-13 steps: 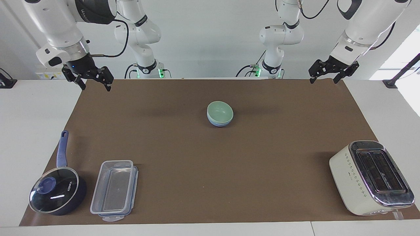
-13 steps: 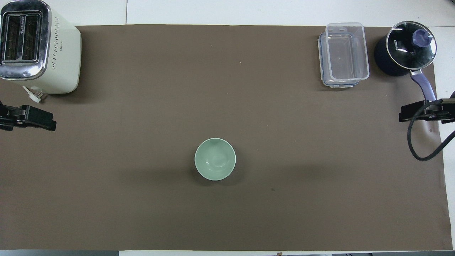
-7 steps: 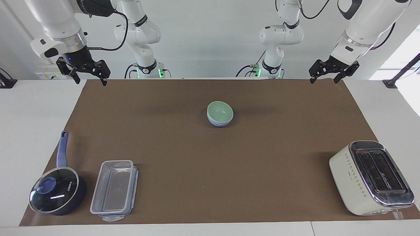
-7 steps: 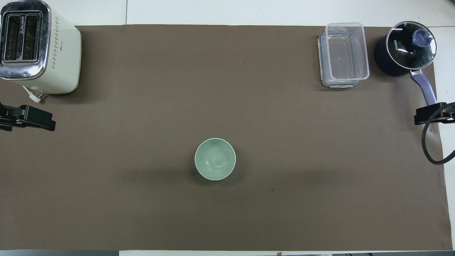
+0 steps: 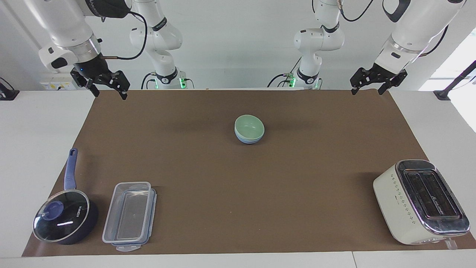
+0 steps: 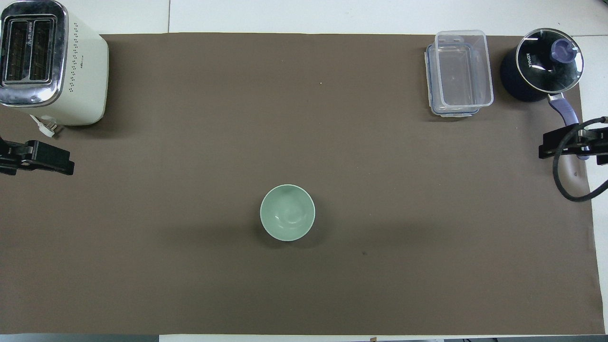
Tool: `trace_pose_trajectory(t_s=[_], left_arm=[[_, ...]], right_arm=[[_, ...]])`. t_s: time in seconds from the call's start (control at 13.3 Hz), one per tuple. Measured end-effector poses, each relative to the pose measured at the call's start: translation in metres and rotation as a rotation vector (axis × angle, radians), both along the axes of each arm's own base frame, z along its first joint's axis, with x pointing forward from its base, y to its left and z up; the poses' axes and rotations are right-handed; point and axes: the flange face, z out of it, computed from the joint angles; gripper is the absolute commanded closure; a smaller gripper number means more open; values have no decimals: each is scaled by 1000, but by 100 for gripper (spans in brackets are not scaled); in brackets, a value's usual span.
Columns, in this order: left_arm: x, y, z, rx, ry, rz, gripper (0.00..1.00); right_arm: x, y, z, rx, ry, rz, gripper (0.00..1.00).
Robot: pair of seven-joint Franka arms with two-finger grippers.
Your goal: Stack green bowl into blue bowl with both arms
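Pale mint-green bowl nested in light periwinkle-blue bowl, mid-bench. Left hand and right hand raised over the brown mat's left and right edges, about halfway along, both fingers spread, empty.

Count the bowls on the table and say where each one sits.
2. The green bowl sits nested in the blue bowl mid-mat, nearer the robots than the toaster. From overhead the green hides the blue.

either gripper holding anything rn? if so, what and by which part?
Nothing held. The left gripper and the right gripper are both open and up at the mat's left and right edges, about halfway along. The green bowl sits nested in the blue bowl.
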Motion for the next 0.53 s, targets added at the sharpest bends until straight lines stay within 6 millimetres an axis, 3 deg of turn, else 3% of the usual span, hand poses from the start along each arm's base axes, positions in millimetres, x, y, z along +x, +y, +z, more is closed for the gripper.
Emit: trace_pose_trajectory(t_s=[0.53], left_arm=[[0,0,0,0,0,0,0]], right_arm=[[2,1,-5,1,24,1,0]])
